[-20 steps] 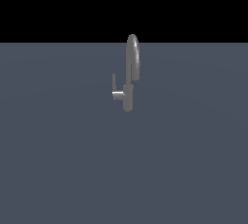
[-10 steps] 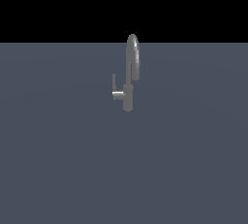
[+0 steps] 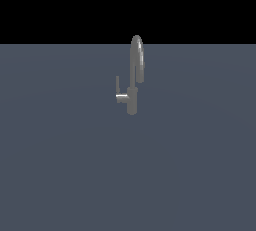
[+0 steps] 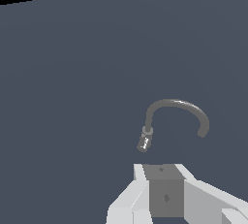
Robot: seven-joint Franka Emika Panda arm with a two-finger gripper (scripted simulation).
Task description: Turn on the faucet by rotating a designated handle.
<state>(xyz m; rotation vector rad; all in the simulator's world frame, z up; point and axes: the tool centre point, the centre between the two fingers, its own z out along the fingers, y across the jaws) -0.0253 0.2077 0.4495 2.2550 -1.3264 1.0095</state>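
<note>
The grey metallic faucet (image 3: 132,100) stands alone on the dark grey surface in the exterior view, its arched spout (image 3: 137,57) rising above a short cylindrical base. The handle (image 3: 119,91), a thin L-shaped lever, sticks out from the body toward the exterior view's left, with its slim bar upright. The arm is out of the exterior view. In the wrist view the faucet (image 4: 144,142) is seen from above with its curved spout (image 4: 177,104); the handle does not show clearly there. My gripper (image 4: 161,168) shows only as white and grey parts, apart from the faucet. I cannot tell whether it is open.
A flat dark grey surface (image 3: 60,175) stretches around the faucet in every direction, with a black background behind its far edge. No other objects show in either view.
</note>
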